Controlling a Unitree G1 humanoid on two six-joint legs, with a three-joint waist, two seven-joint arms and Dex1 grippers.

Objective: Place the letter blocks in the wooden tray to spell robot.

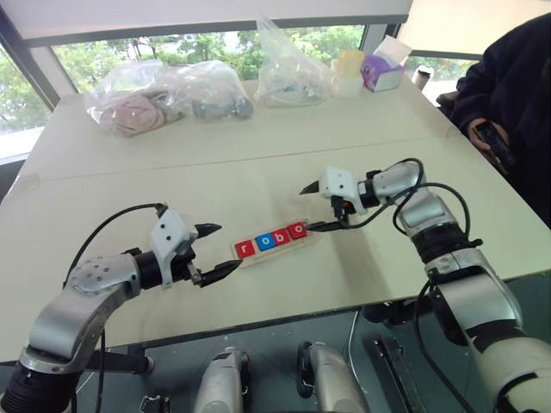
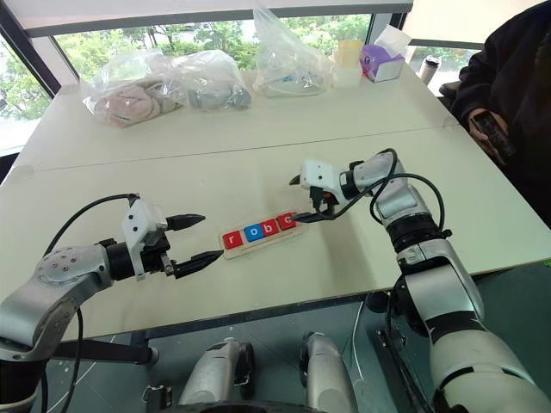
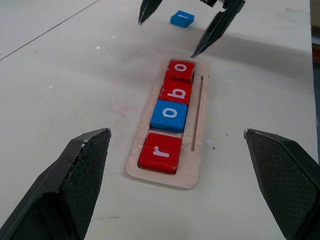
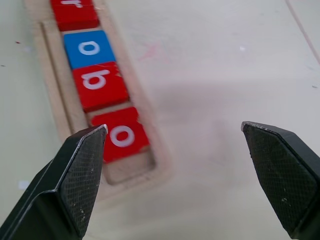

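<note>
With r, o, b, o seated in the wooden tray (image 3: 196,150), my right gripper (image 1: 320,209) hovers empty, jaws wide, by its free end, so I judge moving that gripper in over the last o block comes next.

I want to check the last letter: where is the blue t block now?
In the left wrist view the blue t block lies flat on the table, outside the wooden tray, just beyond its end, between the fingers of the open right gripper.
</note>
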